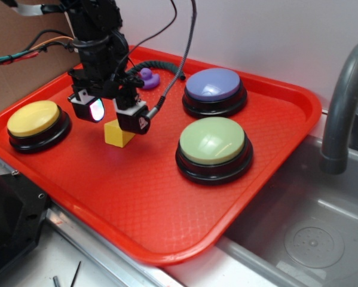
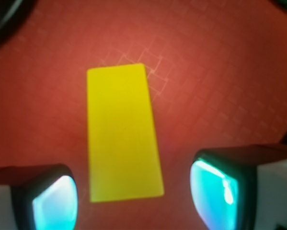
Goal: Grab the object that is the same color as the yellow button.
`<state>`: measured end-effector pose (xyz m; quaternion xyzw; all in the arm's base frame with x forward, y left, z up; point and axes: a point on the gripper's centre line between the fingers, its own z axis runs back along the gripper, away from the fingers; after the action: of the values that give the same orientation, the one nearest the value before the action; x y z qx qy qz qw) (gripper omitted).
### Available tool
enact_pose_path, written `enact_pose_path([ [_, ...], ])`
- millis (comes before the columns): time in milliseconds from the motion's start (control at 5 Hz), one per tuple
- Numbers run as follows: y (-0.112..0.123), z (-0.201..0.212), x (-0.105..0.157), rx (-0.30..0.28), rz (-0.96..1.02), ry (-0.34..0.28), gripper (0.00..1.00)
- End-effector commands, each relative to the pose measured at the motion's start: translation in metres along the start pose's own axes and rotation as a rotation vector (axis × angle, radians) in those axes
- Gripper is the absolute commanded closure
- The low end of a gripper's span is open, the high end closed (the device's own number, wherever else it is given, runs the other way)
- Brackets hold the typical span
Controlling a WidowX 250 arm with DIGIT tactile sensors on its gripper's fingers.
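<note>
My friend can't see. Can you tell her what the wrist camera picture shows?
A yellow block lies flat on the red tray, seen from straight above. The open gripper hangs over it, one glowing finger on each side of the block's near end, not touching it.

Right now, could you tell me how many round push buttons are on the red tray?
3: the yellow button at the tray's left edge, the blue-purple button at the back right, the green button in front of it. None seems hidden.
</note>
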<state>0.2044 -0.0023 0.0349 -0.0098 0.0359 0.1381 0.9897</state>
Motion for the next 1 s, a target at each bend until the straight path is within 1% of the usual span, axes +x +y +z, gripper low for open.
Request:
enact_pose_path([
  [0,-0.003,0.0,0.014,-0.009,-0.024,-0.016,0.0],
  [200,-0.002,-0.005,0.015,-0.031,-0.009,-0.011,0.18],
  [400,0.0,-0.01,0.012,-0.055,0.041,-0.004,1.0],
  [600,-0.001,-0.008,0.012,-0.045,0.018,-0.015,1.0],
  [800,-0.009,0.02,0.006,-0.033,-0.064,-0.059,1.0],
])
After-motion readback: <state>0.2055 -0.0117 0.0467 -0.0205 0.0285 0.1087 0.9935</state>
